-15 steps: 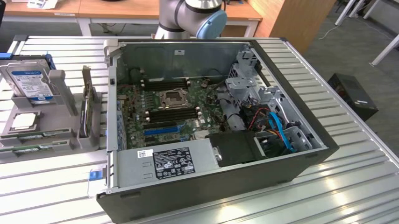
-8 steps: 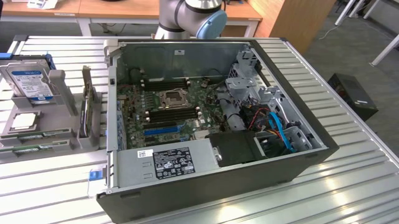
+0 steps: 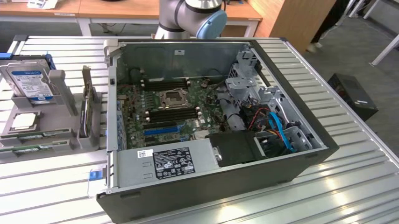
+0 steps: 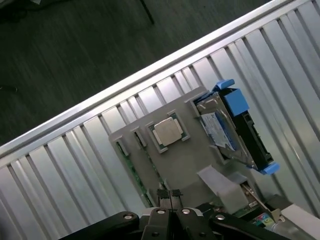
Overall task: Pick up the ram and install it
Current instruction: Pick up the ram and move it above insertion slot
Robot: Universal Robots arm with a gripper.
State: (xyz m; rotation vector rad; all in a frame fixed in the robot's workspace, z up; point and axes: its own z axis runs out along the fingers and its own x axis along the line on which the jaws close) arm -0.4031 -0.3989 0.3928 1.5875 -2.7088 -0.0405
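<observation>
Right up at the wrist cam you've got the fingers (image 4: 168, 196), pinched together with nothing between them as far as I can see; they hang over the gray parts holder (image 4: 190, 165), near its edge. The ram (image 4: 134, 171) is a thin green stick standing on its long edge in a slot along that same holder, well below the fingers; so it's not in the machine. Also on the holder: a bare CPU (image 4: 170, 132) sitting in a square recess, and a hard drive (image 4: 220, 131) in a blue carrier standing on edge next to it. From the exterior view, the holder sits on the slatted metal desk (image 3: 349, 186), on the exterior view's left of the open PC case (image 3: 299, 163), touching or nearly touching its side; an expansion card (image 3: 87, 102) stands upright at the holder's case-side end. Inside the case the motherboard (image 3: 134, 105) lies flat with the CPU socket (image 3: 173, 98) in the middle; long black memory slots (image 3: 174, 113) run either side of it; a blue expansion slot (image 3: 163, 130) sits below them; the power supply (image 3: 168, 161) runs along the near wall; blue cables (image 3: 281, 130) curl by the drive cage. The robot arm (image 3: 190, 16) rises behind the case.
</observation>
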